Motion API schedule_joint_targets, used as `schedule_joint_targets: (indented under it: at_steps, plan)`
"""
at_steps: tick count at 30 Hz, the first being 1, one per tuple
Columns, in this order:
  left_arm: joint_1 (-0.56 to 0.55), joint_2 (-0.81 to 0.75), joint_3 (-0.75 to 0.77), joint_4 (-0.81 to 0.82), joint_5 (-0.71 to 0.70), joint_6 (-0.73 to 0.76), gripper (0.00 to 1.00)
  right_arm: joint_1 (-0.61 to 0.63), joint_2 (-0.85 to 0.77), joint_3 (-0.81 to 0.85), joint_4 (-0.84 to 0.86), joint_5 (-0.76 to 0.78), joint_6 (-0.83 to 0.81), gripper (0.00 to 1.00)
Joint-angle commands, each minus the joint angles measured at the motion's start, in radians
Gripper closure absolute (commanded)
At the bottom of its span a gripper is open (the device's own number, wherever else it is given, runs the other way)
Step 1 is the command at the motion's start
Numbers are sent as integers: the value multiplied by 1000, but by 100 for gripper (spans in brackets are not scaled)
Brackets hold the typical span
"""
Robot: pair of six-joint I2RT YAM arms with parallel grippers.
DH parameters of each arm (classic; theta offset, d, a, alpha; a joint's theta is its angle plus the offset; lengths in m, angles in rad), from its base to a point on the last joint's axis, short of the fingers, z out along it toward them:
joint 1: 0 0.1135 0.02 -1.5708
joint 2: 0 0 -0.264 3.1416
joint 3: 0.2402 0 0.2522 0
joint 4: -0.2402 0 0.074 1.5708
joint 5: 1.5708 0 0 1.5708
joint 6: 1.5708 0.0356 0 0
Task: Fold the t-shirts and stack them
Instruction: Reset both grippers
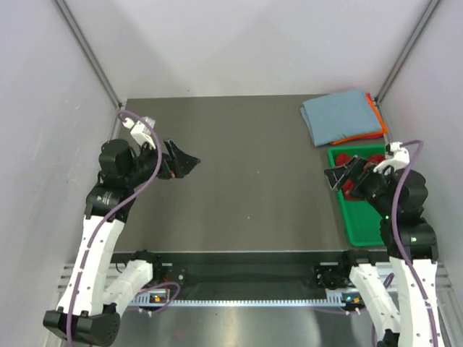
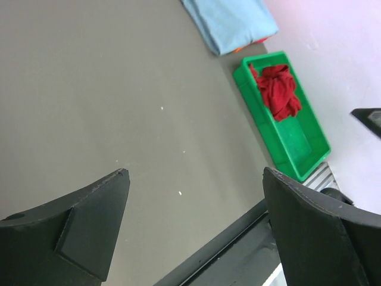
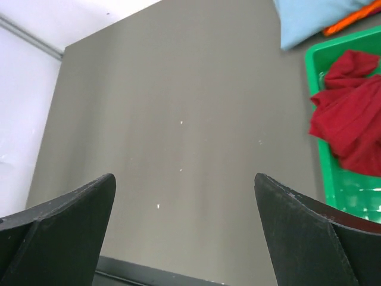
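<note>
A folded blue-grey t-shirt point(image 1: 337, 116) lies at the table's far right corner on top of a folded orange t-shirt point(image 1: 375, 114), of which only an edge shows. A crumpled dark red t-shirt point(image 1: 352, 186) lies in the green tray point(image 1: 364, 220); it also shows in the left wrist view point(image 2: 277, 91) and the right wrist view point(image 3: 349, 122). My left gripper point(image 1: 189, 163) is open and empty above the table's left side. My right gripper point(image 1: 338, 176) is open and empty, just left of the tray's far end. No pink shirt is in view.
The green tray point(image 2: 297, 152) stands along the table's right edge, its near half bare. White walls close in the table on the left, back and right. A dark rail point(image 1: 246, 269) runs along the near edge between the arm bases.
</note>
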Motion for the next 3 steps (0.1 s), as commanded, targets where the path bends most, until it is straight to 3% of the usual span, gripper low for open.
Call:
schedule_joint_targets:
  at_steps: [1,3]
  plan:
    - [1,-16,51,29,4,-23,3,8,-22,-33,69,-56,50,0]
    - [1,-23,57,34,0,-29,3,9,-28,-38,71,-56,51,0]
